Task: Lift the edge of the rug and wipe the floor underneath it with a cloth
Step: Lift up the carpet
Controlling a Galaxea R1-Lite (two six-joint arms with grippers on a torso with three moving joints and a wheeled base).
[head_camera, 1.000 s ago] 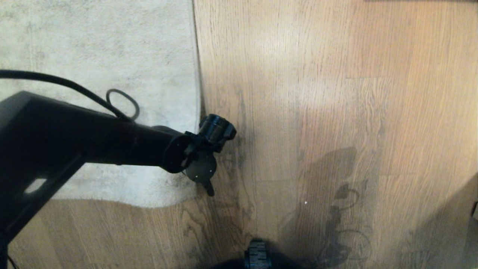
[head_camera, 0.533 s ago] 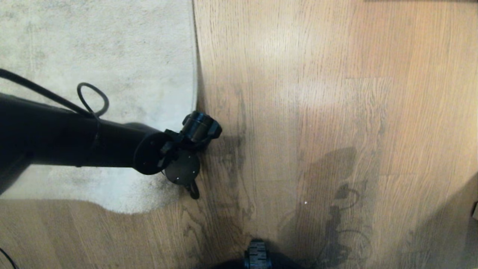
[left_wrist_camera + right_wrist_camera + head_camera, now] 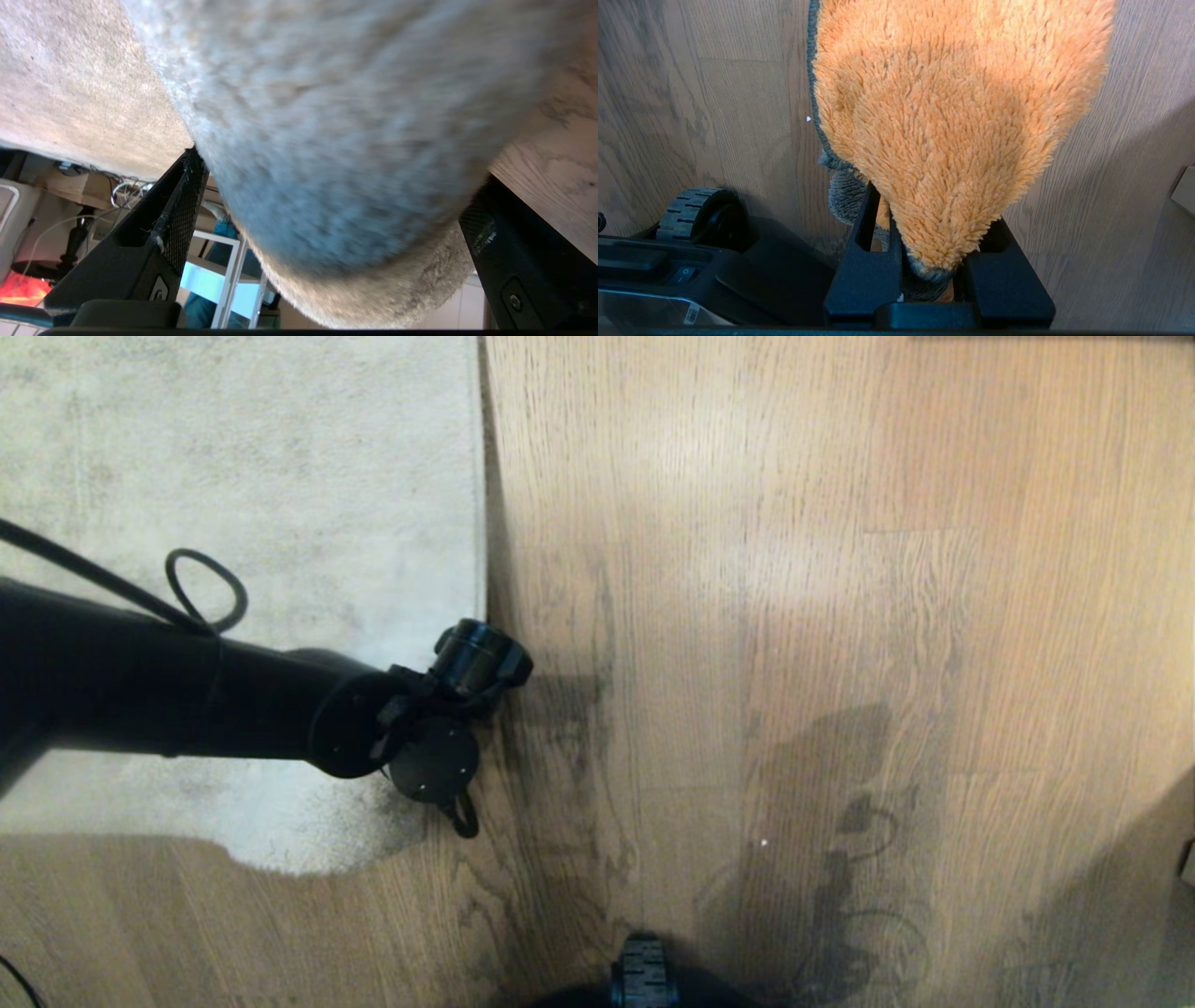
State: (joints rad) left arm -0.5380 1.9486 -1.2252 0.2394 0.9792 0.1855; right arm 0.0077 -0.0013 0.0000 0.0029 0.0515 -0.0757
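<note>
Home rm: rug (image 3: 280,476), wood floor (image 3: 794,569).

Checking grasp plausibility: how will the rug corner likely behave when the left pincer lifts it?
The rug corner bulges between the open left pincer, so it's probably floppy and will drape. Its thick pile suggests decent grip. The rug is large, so expect drag.

My matt black fingers (image 3: 177,219) carry a fine mesh texture. The rug edge (image 3: 336,196) is short, fuzzy pile; the cloth (image 3: 952,121) shaggy fleece. The floor (image 3: 794,616) is smooth, faintly shiny wood-grain.
</note>
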